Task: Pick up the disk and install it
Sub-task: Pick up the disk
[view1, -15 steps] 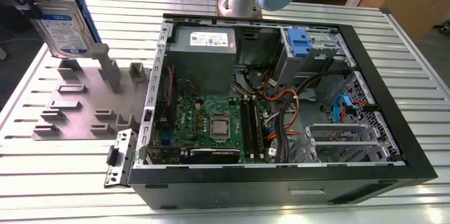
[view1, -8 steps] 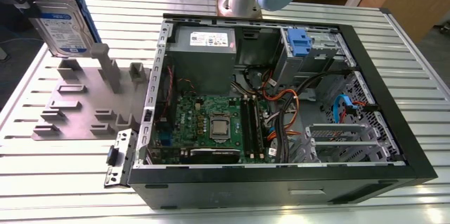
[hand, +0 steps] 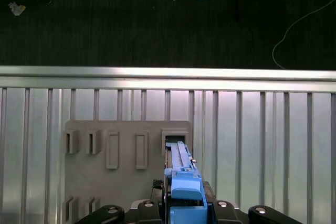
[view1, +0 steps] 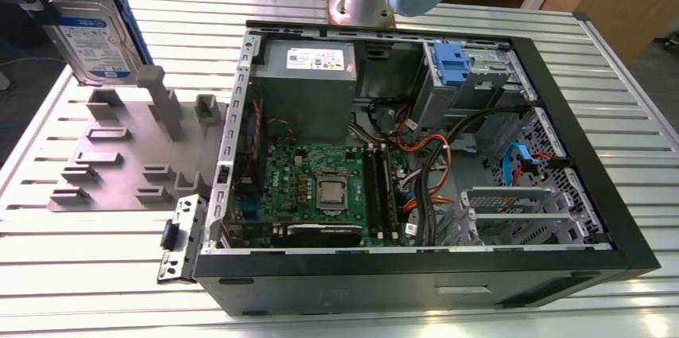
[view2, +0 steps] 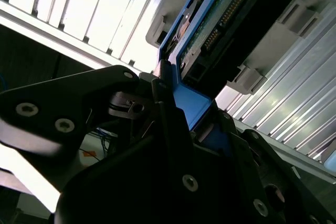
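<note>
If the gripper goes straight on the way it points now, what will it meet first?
Probably the grey fixture plate: the disk held in the gripper points at one of its slots. Depth is unclear.

— The surface (view1: pixel 95 274)?
— Ribbed bare metal, pale, with a soft sheen.
— And the disk (view1: pixel 94 40), at ten o'clock in the exterior view?
— Silver-grey metal, a glossy paper label, and a smooth bright blue plastic frame.
— The holder (view1: pixel 117 155) under it?
— Matt grey plastic. The computer case (view1: pixel 446 278) is matt black, and so is the pincer (hand: pixel 185 203), with shiny screw heads.
</note>
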### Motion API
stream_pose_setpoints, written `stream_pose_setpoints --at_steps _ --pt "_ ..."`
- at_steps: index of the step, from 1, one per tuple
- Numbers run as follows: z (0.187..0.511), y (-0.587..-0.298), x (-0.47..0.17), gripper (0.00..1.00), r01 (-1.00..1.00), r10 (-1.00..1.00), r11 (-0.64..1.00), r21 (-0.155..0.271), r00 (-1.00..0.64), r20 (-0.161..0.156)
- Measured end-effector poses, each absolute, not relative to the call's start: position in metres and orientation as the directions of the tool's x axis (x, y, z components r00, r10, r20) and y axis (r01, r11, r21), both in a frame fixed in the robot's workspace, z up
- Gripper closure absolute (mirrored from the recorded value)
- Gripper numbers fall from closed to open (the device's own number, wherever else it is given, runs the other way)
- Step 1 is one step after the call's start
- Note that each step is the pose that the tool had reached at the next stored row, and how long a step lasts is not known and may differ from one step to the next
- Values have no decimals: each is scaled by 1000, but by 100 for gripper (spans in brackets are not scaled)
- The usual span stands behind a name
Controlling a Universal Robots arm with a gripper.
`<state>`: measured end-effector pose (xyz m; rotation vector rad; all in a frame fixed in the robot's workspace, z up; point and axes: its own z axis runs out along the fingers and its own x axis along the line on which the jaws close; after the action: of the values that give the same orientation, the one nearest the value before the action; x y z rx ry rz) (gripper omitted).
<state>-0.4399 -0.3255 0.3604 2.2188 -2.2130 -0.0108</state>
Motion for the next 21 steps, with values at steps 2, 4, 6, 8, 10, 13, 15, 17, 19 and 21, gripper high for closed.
stream_pose_setpoints --at_steps 2,4,6,8,10,13,15,17,19,21 --pt "361 -325 -440 64 -1000 -1000 -3 11 3 1" --pt "362 -325 -440 64 -1000 -1000 -3 10 3 1" --pt "363 -325 -440 64 -1000 -1000 -3 11 3 1" --pt "364 -325 -440 64 -1000 -1000 -3 11 3 1" --pt "364 -325 -440 64 -1000 -1000 -3 11 3 1" --pt "366 -326 -440 64 -1000 -1000 -3 10 3 1" --pt "367 -326 -440 64 -1000 -1000 -3 10 3 1" --pt "367 -325 -440 64 -1000 -1000 -3 10 3 1" --pt "368 -325 -440 64 -1000 -1000 -3 11 3 1" --pt "369 -325 -440 64 -1000 -1000 -3 11 3 1"
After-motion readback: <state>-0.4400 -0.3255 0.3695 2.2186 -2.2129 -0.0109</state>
